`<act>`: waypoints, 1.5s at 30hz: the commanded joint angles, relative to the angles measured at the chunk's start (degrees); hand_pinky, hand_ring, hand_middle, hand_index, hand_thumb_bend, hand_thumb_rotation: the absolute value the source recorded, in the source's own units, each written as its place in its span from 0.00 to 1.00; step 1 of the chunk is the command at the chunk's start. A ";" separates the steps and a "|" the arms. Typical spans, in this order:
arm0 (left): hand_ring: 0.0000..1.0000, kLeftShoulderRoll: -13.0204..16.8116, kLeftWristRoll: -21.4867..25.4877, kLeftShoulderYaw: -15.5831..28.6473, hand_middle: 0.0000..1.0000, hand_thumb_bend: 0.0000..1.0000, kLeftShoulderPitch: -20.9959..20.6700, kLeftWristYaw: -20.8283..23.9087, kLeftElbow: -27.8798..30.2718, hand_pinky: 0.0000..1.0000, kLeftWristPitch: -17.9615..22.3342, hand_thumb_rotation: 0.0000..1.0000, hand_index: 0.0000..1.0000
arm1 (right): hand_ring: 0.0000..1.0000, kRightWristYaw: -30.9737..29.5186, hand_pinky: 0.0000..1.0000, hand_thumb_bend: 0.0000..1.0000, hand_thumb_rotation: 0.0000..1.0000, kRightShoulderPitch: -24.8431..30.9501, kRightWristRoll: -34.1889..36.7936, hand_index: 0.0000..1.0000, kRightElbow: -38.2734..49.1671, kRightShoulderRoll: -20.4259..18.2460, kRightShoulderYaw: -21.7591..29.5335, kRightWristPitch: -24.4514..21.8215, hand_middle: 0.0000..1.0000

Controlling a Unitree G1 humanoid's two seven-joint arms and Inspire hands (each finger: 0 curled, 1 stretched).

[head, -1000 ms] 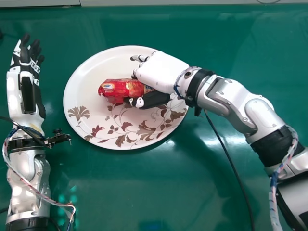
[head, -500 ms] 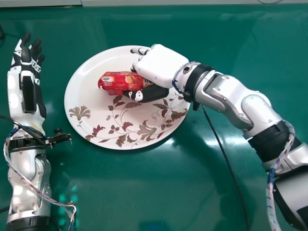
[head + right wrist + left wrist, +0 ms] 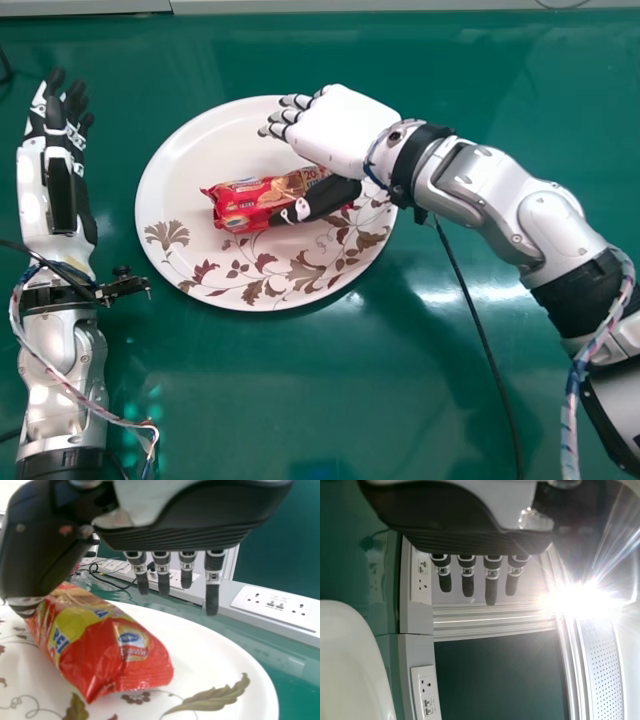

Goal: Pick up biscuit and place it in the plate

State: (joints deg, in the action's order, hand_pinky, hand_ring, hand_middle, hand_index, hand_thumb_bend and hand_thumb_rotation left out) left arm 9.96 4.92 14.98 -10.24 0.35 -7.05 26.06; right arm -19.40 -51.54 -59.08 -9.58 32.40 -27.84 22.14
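Observation:
The red biscuit packet (image 3: 262, 197) lies on the white floral plate (image 3: 165, 205), left of my right hand (image 3: 340, 130). That hand is above the plate with its fingers extended and its black thumb across the packet's near side. In the right wrist view my right hand (image 3: 185, 520) has straight fingers off the packet (image 3: 107, 645), which rests on the plate (image 3: 240, 665); the thumb is beside the packet. My left hand (image 3: 60, 170) is held above the table at its left side, fingers straight; in the left wrist view my left hand (image 3: 465, 535) shows straight fingers.
The green table (image 3: 300, 390) surrounds the plate. A black cable (image 3: 480, 340) runs along the table below the right forearm. Wall sockets (image 3: 275, 605) stand on a ledge behind the table. The plate's edge (image 3: 350, 660) shows beside the left hand.
My right hand's fingers have opened off the packet and the hand has shifted slightly up and to the right. More of the packet is uncovered, turned slightly on the plate. The left hand has stayed still.

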 commanded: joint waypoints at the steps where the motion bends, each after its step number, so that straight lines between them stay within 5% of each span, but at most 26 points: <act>1: 1.00 -1.36 -0.66 -0.82 0.95 0.76 2.15 0.07 -3.22 1.00 1.12 0.81 1.00 | 0.90 -1.23 0.70 1.00 0.91 1.11 0.45 0.99 2.01 0.89 1.11 -1.27 0.99; 8: 1.00 -1.43 -1.48 -0.86 0.95 0.71 2.52 0.62 -2.97 1.00 1.20 0.82 1.00 | 0.90 -3.88 0.72 1.00 0.89 3.85 3.38 0.97 7.18 4.70 6.48 -4.07 0.97; 19: 1.00 -1.27 -0.84 -0.54 0.94 0.78 2.48 0.63 -5.11 1.00 1.57 0.83 1.00 | 0.84 -4.85 0.66 1.00 0.74 14.49 8.06 0.88 18.47 10.13 17.78 -9.80 0.89; 29: 0.97 -0.92 -0.95 -0.54 0.92 0.81 1.59 0.14 -8.45 1.00 5.03 0.85 1.00 | 0.78 2.17 0.64 1.00 0.66 23.95 10.62 0.80 20.57 10.60 26.45 -12.74 0.83; 45: 0.96 1.80 -2.49 0.80 0.90 0.84 4.78 1.06 -5.32 1.00 5.10 0.92 1.00 | 0.77 7.10 0.65 0.98 0.59 32.25 11.50 0.79 19.18 8.50 26.85 -16.67 0.82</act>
State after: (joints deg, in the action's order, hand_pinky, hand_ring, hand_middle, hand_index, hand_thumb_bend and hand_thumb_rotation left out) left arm 11.43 4.28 15.21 -9.62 1.16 -10.20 30.85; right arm -13.28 -20.63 -48.22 9.93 41.96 -0.52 5.82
